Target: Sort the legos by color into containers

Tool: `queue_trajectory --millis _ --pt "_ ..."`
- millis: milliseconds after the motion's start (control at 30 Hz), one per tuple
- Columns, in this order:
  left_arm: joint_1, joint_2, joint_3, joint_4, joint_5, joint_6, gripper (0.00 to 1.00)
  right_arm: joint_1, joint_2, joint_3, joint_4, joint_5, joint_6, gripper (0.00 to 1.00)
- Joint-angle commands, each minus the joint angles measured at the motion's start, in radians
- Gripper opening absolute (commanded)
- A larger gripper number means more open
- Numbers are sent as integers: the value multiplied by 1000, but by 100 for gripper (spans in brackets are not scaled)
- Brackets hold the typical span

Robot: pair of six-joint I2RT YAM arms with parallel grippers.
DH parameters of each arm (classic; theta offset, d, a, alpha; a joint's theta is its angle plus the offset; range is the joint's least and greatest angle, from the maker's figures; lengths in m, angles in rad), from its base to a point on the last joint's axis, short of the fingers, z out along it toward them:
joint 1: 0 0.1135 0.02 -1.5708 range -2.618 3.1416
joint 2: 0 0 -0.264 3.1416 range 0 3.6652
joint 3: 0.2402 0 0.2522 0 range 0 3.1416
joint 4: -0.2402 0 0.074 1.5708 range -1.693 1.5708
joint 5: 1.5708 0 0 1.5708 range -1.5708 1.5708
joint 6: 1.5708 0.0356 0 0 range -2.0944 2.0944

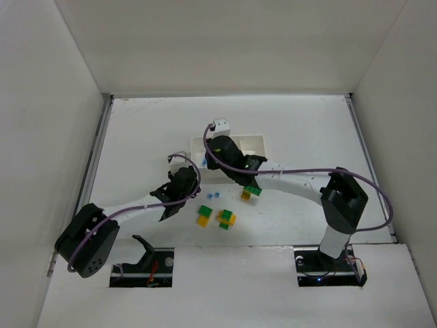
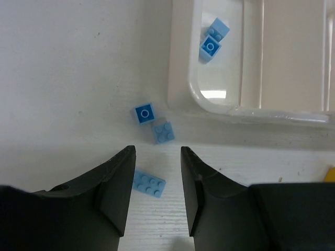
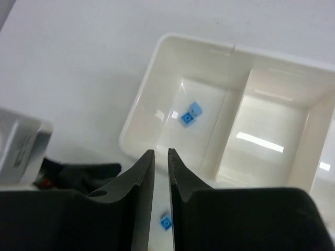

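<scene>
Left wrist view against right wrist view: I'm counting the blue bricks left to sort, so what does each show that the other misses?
Only the left wrist view: three loose light blue bricks on the table ahead of the open left gripper, plus a yellow sliver at the right edge. Only the right wrist view: the shut right gripper, the empty next compartment, and just one loose blue brick. Both: the white tray's end compartment holding two light blue bricks.
</scene>
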Motion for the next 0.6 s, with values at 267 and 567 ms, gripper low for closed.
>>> queue_trajectory --millis 267,567 --pt "36 -41 4 12 -42 -11 37 -45 58 75 50 -55 -43 28" --pt "67 11 13 55 8 -2 38 99 -124 -263 56 -27 51 36"
